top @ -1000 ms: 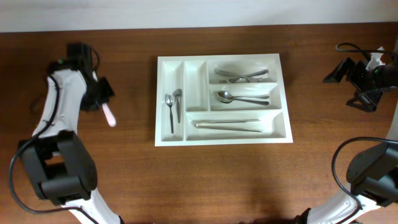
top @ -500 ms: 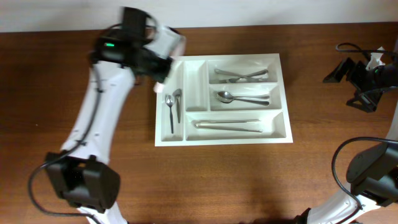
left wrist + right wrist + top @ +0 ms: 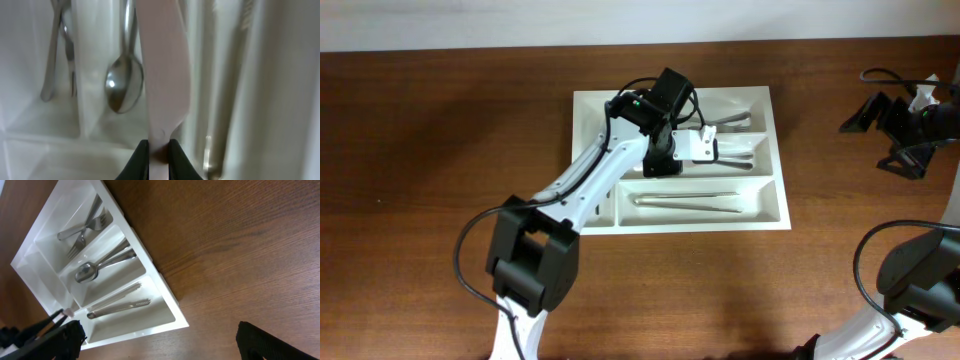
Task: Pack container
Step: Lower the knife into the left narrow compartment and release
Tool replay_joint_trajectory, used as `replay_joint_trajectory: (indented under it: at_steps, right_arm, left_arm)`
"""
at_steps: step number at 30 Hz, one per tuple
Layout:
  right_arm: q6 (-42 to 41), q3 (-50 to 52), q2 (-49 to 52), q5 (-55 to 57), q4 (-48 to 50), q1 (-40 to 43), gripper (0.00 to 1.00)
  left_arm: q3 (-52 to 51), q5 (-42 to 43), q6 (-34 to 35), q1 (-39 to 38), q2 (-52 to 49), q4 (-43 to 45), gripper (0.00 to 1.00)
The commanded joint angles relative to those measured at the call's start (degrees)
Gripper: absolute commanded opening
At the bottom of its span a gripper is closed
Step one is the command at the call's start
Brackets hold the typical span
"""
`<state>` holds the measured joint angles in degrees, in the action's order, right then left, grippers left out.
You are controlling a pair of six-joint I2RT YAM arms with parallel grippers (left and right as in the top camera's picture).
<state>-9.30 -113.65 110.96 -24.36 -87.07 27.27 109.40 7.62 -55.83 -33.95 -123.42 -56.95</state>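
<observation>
Packing looks nearly done: forks (image 3: 85,230), a spoon (image 3: 122,85) and long utensils (image 3: 685,202) already lie in the container (image 3: 700,225), which sits directly beneath the left claw (image 3: 157,152). That claw is clamped on a pale pink flat piece (image 3: 162,70), not yet released, the spoon just to its left. The container is white, glossy and divided into compartments. Well off to the side, the right claw (image 3: 150,325) stands with jaws apart, holding nothing.

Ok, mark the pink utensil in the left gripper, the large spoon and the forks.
pink utensil (image 3: 162,75), left wrist view, middle of its blade.
large spoon (image 3: 122,90), left wrist view, its bowl.
forks (image 3: 87,226), right wrist view, where they cross.
</observation>
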Motion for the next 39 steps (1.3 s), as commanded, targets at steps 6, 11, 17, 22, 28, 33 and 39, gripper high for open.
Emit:
replay_joint_trajectory:
  at_steps: [6,11,17,22,28,33,39]
  right_arm:
    - [-0.44,0.13,0.11,-0.5,0.46,-0.44,0.99]
    - [-0.44,0.13,0.11,-0.5,0.7,-0.44,0.99]
    - [-0.46,0.13,0.11,-0.5,0.94,-0.44,0.99]
    - [-0.46,0.13,0.11,-0.5,0.96,-0.63,0.99]
    - [-0.44,0.13,0.11,-0.5,0.94,-1.84,0.99]
    - [-0.44,0.13,0.11,-0.48,0.96,-2.67,0.99]
    - [-0.46,0.13,0.11,-0.52,1.14,-2.89,0.99]
  left_arm:
    - [0.61,-14.6,50.73,5.51,-0.33,12.33,0.02]
    - [0.57,-7.34,67.34,10.47,-1.36,11.45,0.02]
    - [0.57,-6.27,76.65,14.71,-2.62,11.47,0.02]
    - [0.57,-3.74,80.74,15.28,-2.62,11.5,0.02]
    - [0.24,-0.92,82.01,14.51,-2.84,10.86,0.02]
    - [0.2,0.2,81.9,14.45,-3.48,9.53,0.02]
    - [0.17,0.13,77.33,13.6,-5.16,5.84,0.02]
